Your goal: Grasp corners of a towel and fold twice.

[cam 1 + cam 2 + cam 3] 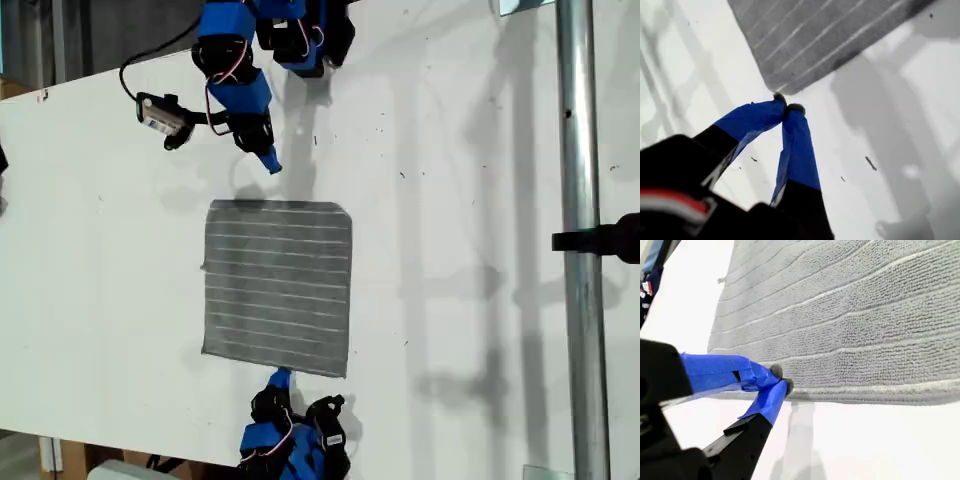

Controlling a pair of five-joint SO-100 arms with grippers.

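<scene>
Exterior view: towel point(277, 288) between both hands.

The grey white-striped towel point(278, 288) lies flat, seemingly unfolded, its corners point(341, 209) squared out.

Setting: robotics lab or test bench, not a home. Evidence: a plain white tabletop point(470, 250), scuffed with small dark marks. Two blue and black hobby-type arms, one mounted at the exterior view's top edge point(270, 40) and one at its bottom edge point(295, 445), with exposed servo wiring. A bare metal pole point(578, 240) stands at the exterior view's right, carrying a black clamp point(605, 240). A small camera module point(160, 115) on a black cable rides the top arm.
</scene>
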